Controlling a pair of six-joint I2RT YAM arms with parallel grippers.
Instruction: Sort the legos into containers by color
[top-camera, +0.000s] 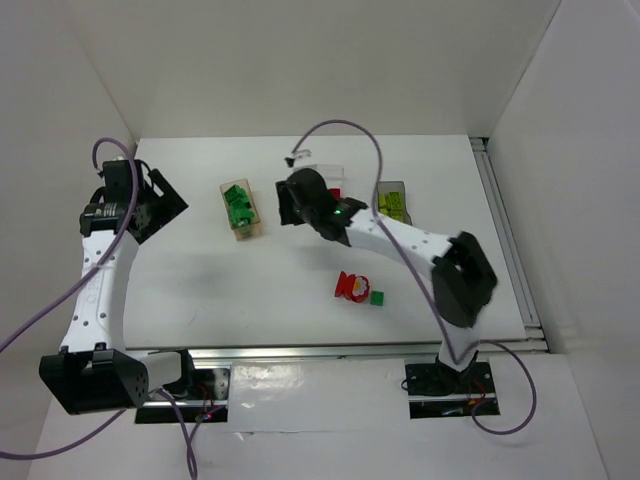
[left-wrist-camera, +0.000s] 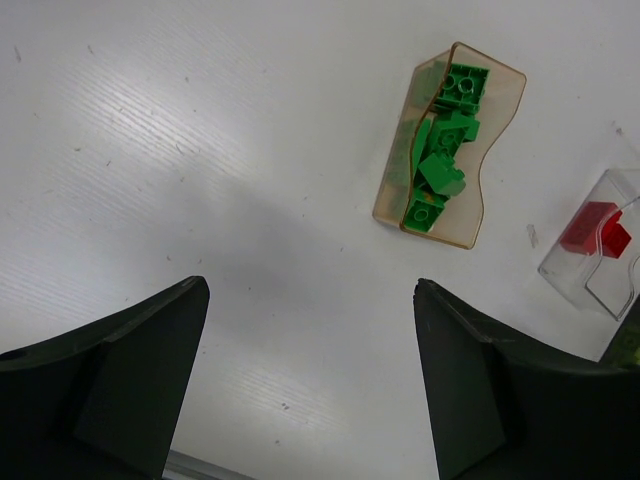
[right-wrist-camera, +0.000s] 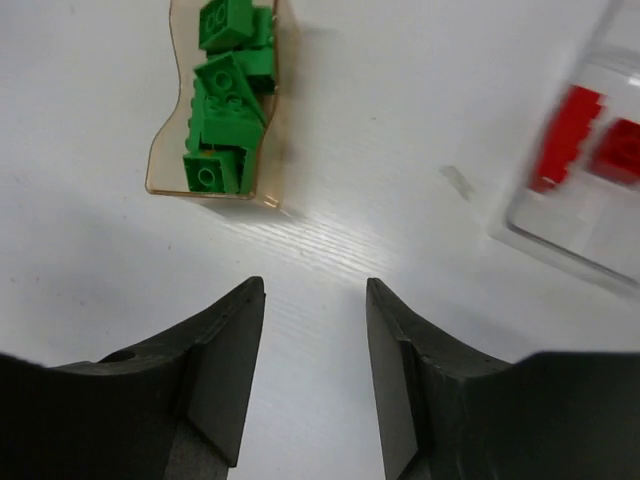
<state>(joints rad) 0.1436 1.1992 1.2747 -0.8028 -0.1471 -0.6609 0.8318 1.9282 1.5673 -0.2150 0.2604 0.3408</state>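
Note:
The orange-tan bin (top-camera: 243, 236) holds several dark green legos (top-camera: 238, 205). It also shows in the left wrist view (left-wrist-camera: 500, 120) and the right wrist view (right-wrist-camera: 165, 165). The clear bin (top-camera: 328, 172), half hidden behind my right gripper (top-camera: 284, 205), holds red legos (left-wrist-camera: 592, 228). The smoky grey bin (top-camera: 392, 186) holds yellow-green legos (top-camera: 391, 206). Red legos (top-camera: 351, 287) and one green lego (top-camera: 378, 297) lie loose on the table. My right gripper (right-wrist-camera: 313, 290) is open and empty between the orange and clear bins. My left gripper (top-camera: 165, 205) is open and empty, left of the orange bin.
The white table is walled at the back and both sides. A metal rail (top-camera: 505, 240) runs along its right edge and another along the front edge (top-camera: 340, 351). The clear bin (right-wrist-camera: 560, 245) is blurred in the right wrist view.

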